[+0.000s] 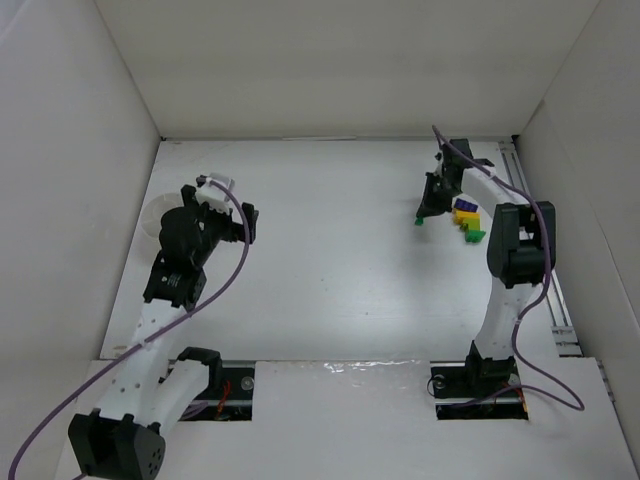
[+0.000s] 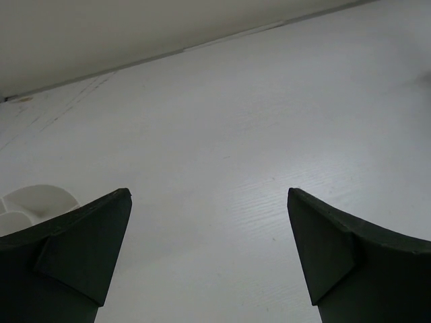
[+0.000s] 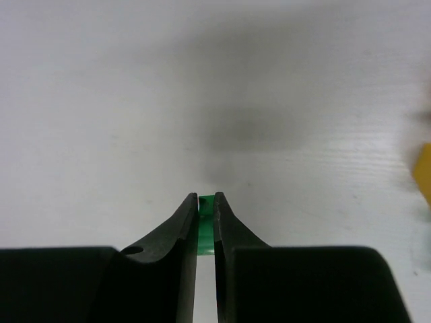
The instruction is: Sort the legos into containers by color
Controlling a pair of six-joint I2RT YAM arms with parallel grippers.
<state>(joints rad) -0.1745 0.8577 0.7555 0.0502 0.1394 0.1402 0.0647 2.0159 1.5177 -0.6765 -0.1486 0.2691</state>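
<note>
My right gripper point(image 1: 424, 215) is shut on a green lego point(image 3: 206, 225), pinched between its fingertips just above the table at the back right. A small pile of legos lies just right of it: yellow point(image 1: 465, 215), purple-blue point(image 1: 465, 205) and lime point(image 1: 474, 236). A yellow edge point(image 3: 424, 176) shows at the right of the right wrist view. My left gripper point(image 1: 232, 215) is open and empty at the left, its fingers point(image 2: 87, 249) wide apart. The white bowl point(image 1: 158, 216) sits behind the left arm, partly hidden; its rim shows in the left wrist view point(image 2: 37, 202).
White walls enclose the table on the left, back and right. A metal rail point(image 1: 560, 300) runs along the right edge.
</note>
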